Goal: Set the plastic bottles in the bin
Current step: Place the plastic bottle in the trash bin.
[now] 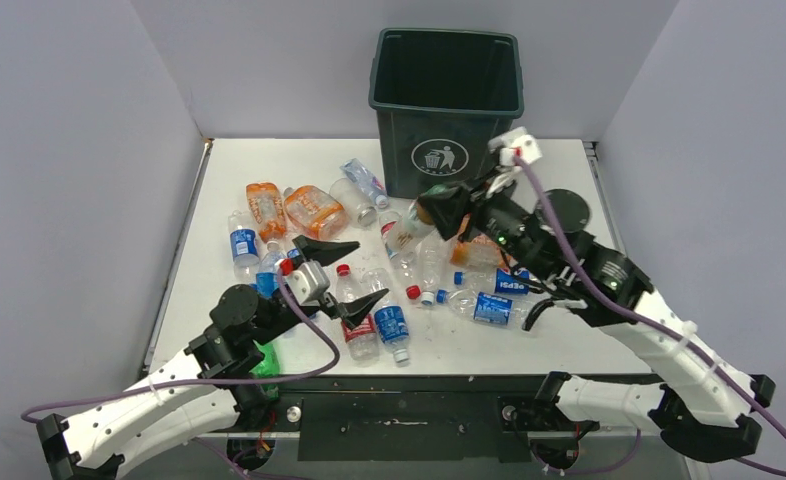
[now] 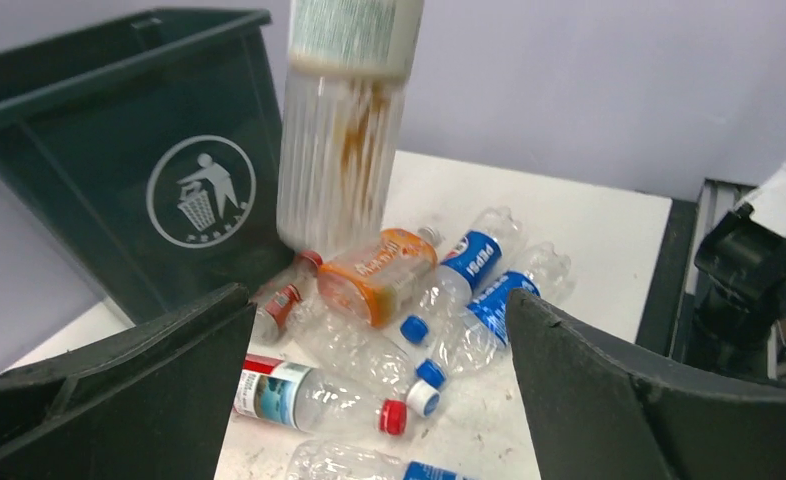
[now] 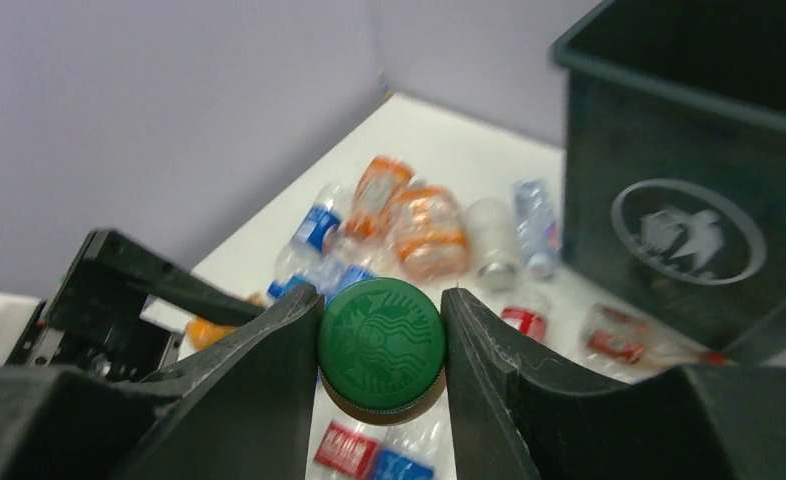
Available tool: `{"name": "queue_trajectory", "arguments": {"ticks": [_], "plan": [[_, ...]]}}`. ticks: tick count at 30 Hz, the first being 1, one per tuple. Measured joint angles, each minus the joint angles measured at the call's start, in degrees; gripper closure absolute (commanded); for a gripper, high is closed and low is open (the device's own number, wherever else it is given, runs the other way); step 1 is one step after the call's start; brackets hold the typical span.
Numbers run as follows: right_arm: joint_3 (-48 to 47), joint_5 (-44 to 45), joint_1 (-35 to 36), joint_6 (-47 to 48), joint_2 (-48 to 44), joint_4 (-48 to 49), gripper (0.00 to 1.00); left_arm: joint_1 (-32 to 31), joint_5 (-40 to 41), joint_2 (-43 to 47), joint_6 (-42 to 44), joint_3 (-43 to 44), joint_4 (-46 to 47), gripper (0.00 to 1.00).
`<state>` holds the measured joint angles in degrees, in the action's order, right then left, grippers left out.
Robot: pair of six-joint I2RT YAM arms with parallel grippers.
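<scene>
Clamped between the fingers of the right gripper point(image 3: 379, 300): 1 clear bottle point(image 2: 339, 150), held at its green cap point(image 3: 381, 350), with the bin point(image 1: 469, 130) ahead and to the right of this claw. Left gripper point(image 2: 377, 298) wide apart, holding nothing, with loose bottles point(image 2: 309, 395) lying below and ahead of its fingers.

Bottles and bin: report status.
Left gripper open, empty. Right gripper shut on green-capped bottle, aloft before bin. Other bottles litter table. Bin mouth unobstructed.
</scene>
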<state>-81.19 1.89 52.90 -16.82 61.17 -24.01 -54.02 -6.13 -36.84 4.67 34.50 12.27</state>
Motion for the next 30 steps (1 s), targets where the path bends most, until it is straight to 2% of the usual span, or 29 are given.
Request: {"name": "queue_trajectory", "arguments": {"ticks": [7, 11, 16, 19, 23, 27, 30], "plan": [[-9.73, 19.50, -0.04, 8.33, -4.17, 5.03, 0.95, 0.00, 5.40, 4.59, 0.17, -3.13, 5.92, 0.04], [-14.71, 31.15, -0.09, 13.16, -2.40, 14.34, 0.95, 0.00, 8.96, 5.49, 0.74, -4.22, 7.61, 0.04], [-15.54, 38.12, -1.05, 18.29, 3.45, 28.37, 0.95, 0.00, 13.55, 6.51, 1.66, -5.14, 8.13, 0.04], [-18.40, 37.42, -5.25, 18.23, 9.07, 31.34, 0.95, 0.00, 15.85, 7.08, 2.12, -5.16, 8.24, 0.04], [-29.27, 28.85, -21.24, 8.87, 21.46, 29.05, 0.95, 0.00, 17.97, 7.65, 2.45, -5.16, 8.52, 0.04], [-29.51, 21.99, -33.62, -1.44, 27.78, 29.22, 0.95, 0.00, 19.47, 8.07, 3.08, -5.16, 8.55, 0.04], [-29.49, 19.15, -38.05, -7.17, 31.58, 31.36, 0.95, 0.00, 20.59, 8.17, 3.34, -5.16, 8.52, 0.04]]}}
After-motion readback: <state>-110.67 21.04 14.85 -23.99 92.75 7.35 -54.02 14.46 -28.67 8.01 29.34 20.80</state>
